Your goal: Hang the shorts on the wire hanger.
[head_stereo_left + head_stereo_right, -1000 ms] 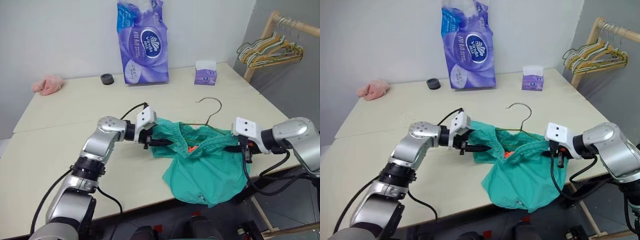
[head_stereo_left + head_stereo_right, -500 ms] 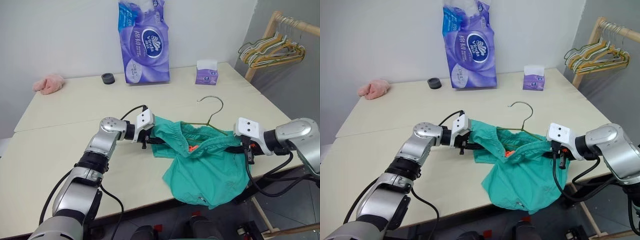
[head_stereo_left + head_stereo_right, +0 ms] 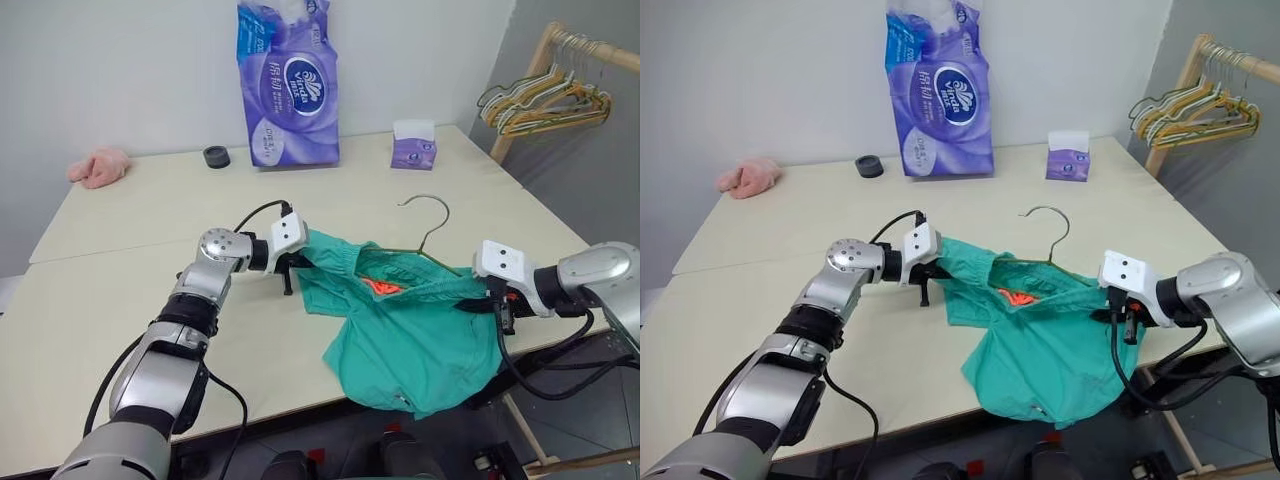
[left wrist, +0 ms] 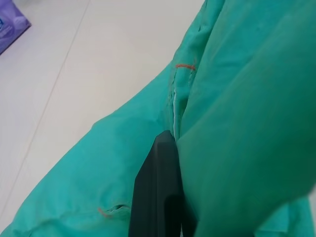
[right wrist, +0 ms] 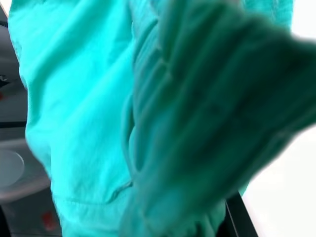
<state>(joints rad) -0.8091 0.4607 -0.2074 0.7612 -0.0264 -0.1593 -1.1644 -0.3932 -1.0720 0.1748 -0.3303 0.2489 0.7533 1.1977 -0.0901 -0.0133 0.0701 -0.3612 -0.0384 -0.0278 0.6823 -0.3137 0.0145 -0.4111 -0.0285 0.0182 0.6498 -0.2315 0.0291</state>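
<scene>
Shorts [image 3: 410, 330] on bench [image 3: 120, 260] front edge, legs drooping over. Left pincer [image 3: 298, 268] clamped on waistband's left end, right pincer [image 3: 492, 300] clamped on right end: likely stretching band wide over hanger [image 3: 425, 228], whose hook pokes out behind.

From the head, our two eye views look forward and down over the table [image 3: 120, 300], far enough to share both arms, the shorts [image 3: 420, 330] and the back wall, the right eye slightly offset. Our left wrist view sits right against the shorts, looking along its finger [image 4: 158, 192]. Our right wrist view is pressed closer, cloth blurred.
</scene>
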